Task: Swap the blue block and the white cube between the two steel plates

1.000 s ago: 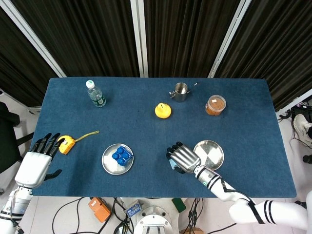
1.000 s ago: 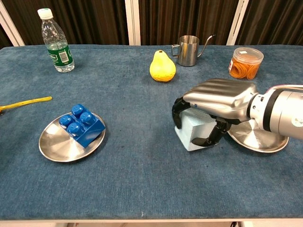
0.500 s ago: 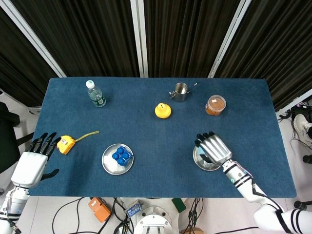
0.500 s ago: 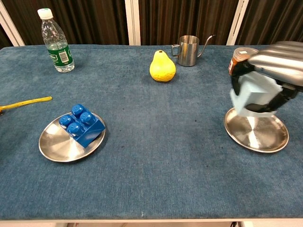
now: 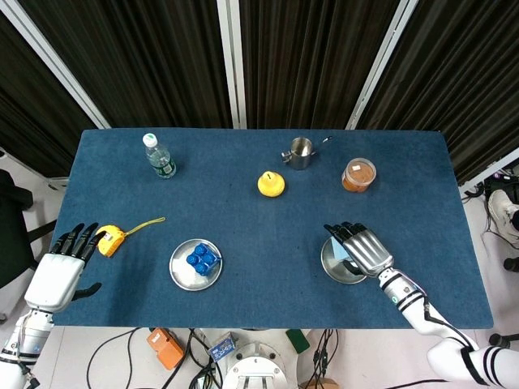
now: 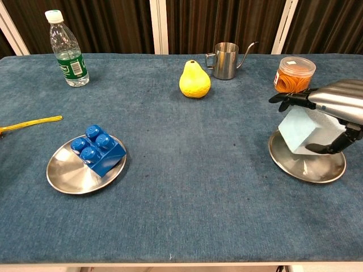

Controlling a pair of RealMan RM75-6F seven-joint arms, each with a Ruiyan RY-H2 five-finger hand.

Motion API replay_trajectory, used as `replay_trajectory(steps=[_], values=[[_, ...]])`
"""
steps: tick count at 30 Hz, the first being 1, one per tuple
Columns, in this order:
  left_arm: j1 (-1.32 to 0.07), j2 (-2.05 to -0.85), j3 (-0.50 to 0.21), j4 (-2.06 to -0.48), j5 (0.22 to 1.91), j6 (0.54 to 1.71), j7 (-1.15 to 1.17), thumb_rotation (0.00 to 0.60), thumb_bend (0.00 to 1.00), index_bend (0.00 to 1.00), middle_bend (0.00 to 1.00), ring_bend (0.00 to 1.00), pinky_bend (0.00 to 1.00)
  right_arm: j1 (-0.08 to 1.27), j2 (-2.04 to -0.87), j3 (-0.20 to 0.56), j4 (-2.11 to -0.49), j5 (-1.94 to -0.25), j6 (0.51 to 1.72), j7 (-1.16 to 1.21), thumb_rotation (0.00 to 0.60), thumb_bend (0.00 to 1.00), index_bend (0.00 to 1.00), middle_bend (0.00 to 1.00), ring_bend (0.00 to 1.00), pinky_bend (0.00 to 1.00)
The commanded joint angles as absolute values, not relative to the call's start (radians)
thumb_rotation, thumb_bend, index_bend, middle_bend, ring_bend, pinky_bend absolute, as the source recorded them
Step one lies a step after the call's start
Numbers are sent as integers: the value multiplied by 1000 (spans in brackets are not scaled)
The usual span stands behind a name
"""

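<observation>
The blue block (image 5: 203, 259) (image 6: 97, 149) lies in the left steel plate (image 5: 182, 277) (image 6: 63, 175). The white cube (image 6: 299, 130) (image 5: 343, 254) stands tilted with its lower edge on the right steel plate (image 6: 309, 170) (image 5: 331, 267). My right hand (image 5: 365, 249) (image 6: 334, 101) hovers over the cube, fingers stretched out flat above it and the thumb against its lower right side. My left hand (image 5: 61, 271) rests open at the table's left edge, holding nothing; it shows only in the head view.
A yellow tape measure (image 5: 109, 240) lies beside the left hand, its strap (image 6: 31, 122) trailing right. At the back stand a water bottle (image 6: 67, 50), a yellow pear (image 6: 194, 79), a steel pitcher (image 6: 226, 60) and an orange-filled jar (image 6: 294, 75).
The right hand carried the cube from the cloth to the right plate, lowered it, and its fingers have uncurled from around it. The left hand barely moved.
</observation>
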State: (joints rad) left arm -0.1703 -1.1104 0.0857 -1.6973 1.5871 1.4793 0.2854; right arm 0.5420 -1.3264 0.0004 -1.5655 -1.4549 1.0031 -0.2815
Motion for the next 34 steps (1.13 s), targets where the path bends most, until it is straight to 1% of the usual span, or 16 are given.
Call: replay_trajectory(steps=[1, 2, 4, 6, 8, 9, 11, 14, 16, 19, 22, 27, 30, 34], values=[[-166, -1108, 85, -1697, 1593, 1481, 280, 600, 45, 99, 25, 0, 172, 519, -1292, -15, -1609, -1478, 1036, -261, 562, 171, 0, 47, 22, 120], [-163, -1107, 85, -1698, 1597, 1483, 277, 600, 45, 99, 25, 0, 172, 512, -1282, -20, -1617, -1487, 1049, -255, 527, 143, 0, 28, 8, 105], [-158, -1104, 85, -1699, 1604, 1490, 270, 600, 45, 99, 25, 0, 172, 497, -1265, -28, -1633, -1502, 1073, -246, 477, 109, 0, 8, 0, 88], [-150, -1101, 84, -1698, 1612, 1502, 262, 600, 45, 99, 25, 0, 172, 481, -1244, -36, -1652, -1518, 1099, -229, 446, 90, 0, 1, 0, 75], [-138, -1093, 84, -1702, 1619, 1519, 249, 600, 44, 99, 25, 0, 172, 455, -1220, -41, -1669, -1538, 1150, -227, 427, 83, 0, 0, 0, 46], [-131, -1088, 84, -1705, 1620, 1530, 241, 600, 44, 99, 23, 0, 172, 435, -1207, -44, -1679, -1551, 1187, -233, 424, 83, 0, 0, 0, 26], [-106, -1070, 84, -1717, 1613, 1562, 230, 600, 46, 96, 14, 0, 165, 366, -1169, -57, -1702, -1585, 1314, -267, 428, 83, 0, 0, 0, 3], [-60, -1057, 80, -1729, 1573, 1607, 215, 600, 61, 88, 0, 0, 119, 228, -1114, -86, -1732, -1599, 1512, -325, 435, 83, 0, 0, 0, 0], [-31, -1077, 75, -1710, 1556, 1637, 179, 600, 66, 88, 0, 0, 97, 139, -1092, -105, -1727, -1596, 1626, -308, 436, 83, 0, 0, 0, 0], [2, -1115, 84, -1662, 1579, 1676, 122, 600, 72, 88, 0, 0, 80, 43, -1086, -125, -1676, -1575, 1722, -214, 435, 83, 0, 0, 0, 0], [31, -1159, 87, -1595, 1627, 1735, 64, 600, 77, 88, 0, 0, 68, -9, -1103, -125, -1610, -1562, 1762, -114, 435, 84, 0, 0, 0, 0], [43, -1196, 78, -1550, 1683, 1779, 82, 600, 85, 88, 0, 0, 54, -24, -1094, -114, -1581, -1585, 1768, -82, 426, 101, 0, 0, 0, 0], [35, -1193, 82, -1550, 1703, 1762, 77, 600, 85, 88, 0, 0, 54, -29, -1090, -107, -1577, -1600, 1766, -68, 423, 101, 0, 0, 0, 0], [19, -1183, 87, -1563, 1696, 1702, 82, 600, 85, 88, 0, 0, 54, -24, -1083, -97, -1575, -1594, 1727, -57, 421, 101, 0, 0, 0, 0]])
